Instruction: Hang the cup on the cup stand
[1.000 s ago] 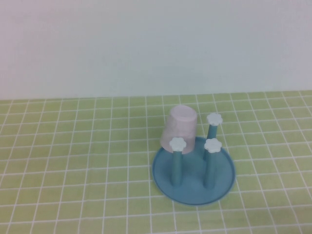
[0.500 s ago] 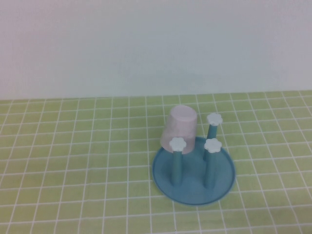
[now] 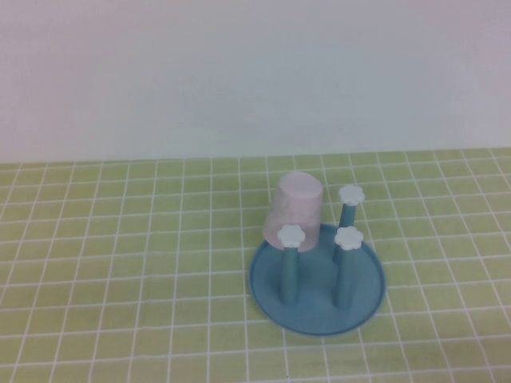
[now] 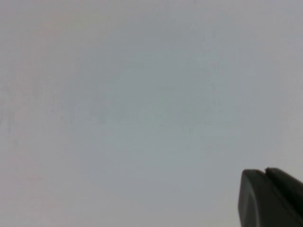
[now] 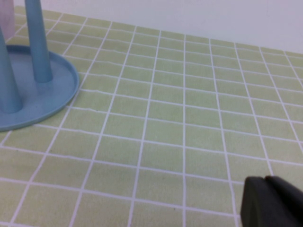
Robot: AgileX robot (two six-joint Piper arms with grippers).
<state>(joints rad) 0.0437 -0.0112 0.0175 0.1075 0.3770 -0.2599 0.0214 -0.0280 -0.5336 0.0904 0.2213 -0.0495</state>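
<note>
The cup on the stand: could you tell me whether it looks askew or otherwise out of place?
Yes: the cup sits upside down on a back peg of the cup stand, leaning to the right. Nothing is spilled or damaged.

Cup [image 3: 299, 211] inverted on rear-left peg of cup stand [image 3: 317, 313], on table [image 3: 120, 263].

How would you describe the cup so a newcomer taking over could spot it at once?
On the green checked tablecloth sits the round blue cup stand. The cup is upside down over the stand's far-left peg. It is the only pale pink thing; the three bare pegs are blue with white flower caps.
</note>
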